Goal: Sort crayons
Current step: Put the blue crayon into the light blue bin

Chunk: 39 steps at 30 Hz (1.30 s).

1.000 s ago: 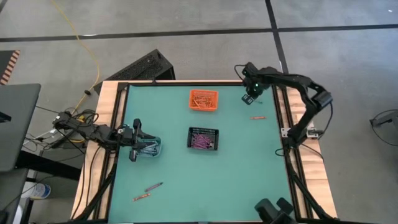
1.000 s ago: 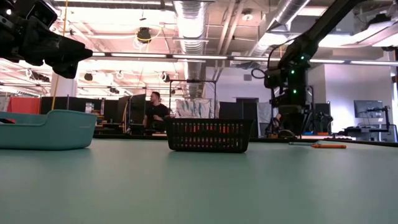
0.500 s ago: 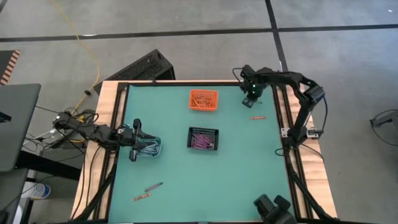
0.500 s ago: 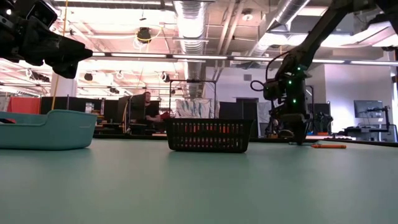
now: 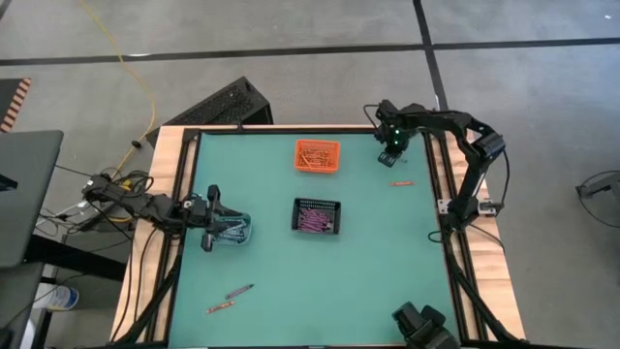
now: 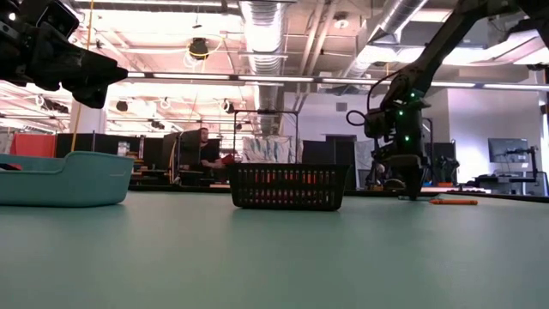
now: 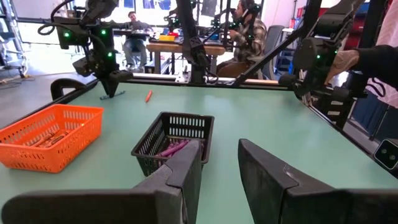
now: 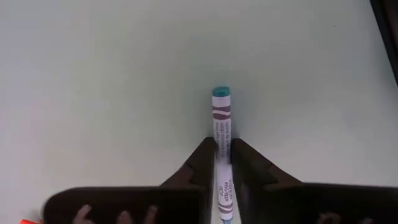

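Observation:
My right gripper (image 8: 222, 146) is down at the table's far right (image 5: 388, 152), shut on a teal-tipped crayon (image 8: 221, 115) with a white-and-purple wrapper. An orange crayon (image 5: 400, 182) lies flat on the mat just nearer. Two more crayons (image 5: 239, 290) (image 5: 221, 307) lie flat near the front left. My left gripper (image 7: 221, 168) is open and empty above the teal bin (image 5: 235, 231) at the table's left. Purple crayons lie in the black bin (image 5: 317, 215) and orange ones in the orange bin (image 5: 318, 156). My right gripper pinches the crayon's wrapped shaft (image 8: 222, 134) between its two fingers, one on each long side. The fingers point down from above. The teal tip (image 8: 221, 92) sticks out past the fingertips. I cannot tell whether the crayon rests on the mat or is just off it.
The wooden table frame (image 5: 434, 155) runs close beside my right gripper. The middle and near right of the green mat (image 5: 368, 271) have free room. People sit at desks in the room behind the table (image 7: 249, 31).
My right gripper has come down onto the mat at the far right and shifted slightly toward the table's near side. It has held almost still over the last half second.

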### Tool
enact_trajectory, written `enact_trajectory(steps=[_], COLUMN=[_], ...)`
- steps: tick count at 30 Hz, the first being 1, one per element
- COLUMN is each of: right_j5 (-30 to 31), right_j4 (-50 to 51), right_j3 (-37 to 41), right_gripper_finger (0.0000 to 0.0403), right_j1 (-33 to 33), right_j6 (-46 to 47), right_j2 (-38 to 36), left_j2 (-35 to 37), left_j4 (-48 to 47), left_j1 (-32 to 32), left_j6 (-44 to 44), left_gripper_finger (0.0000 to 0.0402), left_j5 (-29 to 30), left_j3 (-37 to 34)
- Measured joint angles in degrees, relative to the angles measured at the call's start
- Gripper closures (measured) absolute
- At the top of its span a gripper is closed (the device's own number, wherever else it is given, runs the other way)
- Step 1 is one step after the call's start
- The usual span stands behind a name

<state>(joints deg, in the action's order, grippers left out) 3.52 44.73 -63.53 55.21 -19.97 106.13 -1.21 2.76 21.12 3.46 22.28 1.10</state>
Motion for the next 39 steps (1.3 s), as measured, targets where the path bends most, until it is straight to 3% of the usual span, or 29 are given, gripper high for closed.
enact_trajectory(steps=[5,17,26,39], right_j5=[0.0,-4.3,-9.1,-10.0], right_j4=[0.1,-0.4,-6.0,-20.8], right_j3=[0.0,0.4,0.3,0.2], right_gripper_finger=[0.0394,0.0398,0.0398,0.0399], right_j1=[-0.5,-7.2,-20.0,-40.5], right_j6=[1.2,5.1,11.1,21.4], right_j2=[-0.1,-10.8,-18.2,-16.7], left_j2=[0.0,0.0,0.0,0.0], left_j4=[0.0,0.0,0.0,0.0], left_j1=[0.0,0.0,0.0,0.0], left_j6=[0.0,0.0,0.0,0.0], left_gripper_finger=[0.0306,0.0306,0.0306,0.0306], left_j5=[0.0,0.0,0.0,0.0], left_j3=[0.0,0.0,0.0,0.0])
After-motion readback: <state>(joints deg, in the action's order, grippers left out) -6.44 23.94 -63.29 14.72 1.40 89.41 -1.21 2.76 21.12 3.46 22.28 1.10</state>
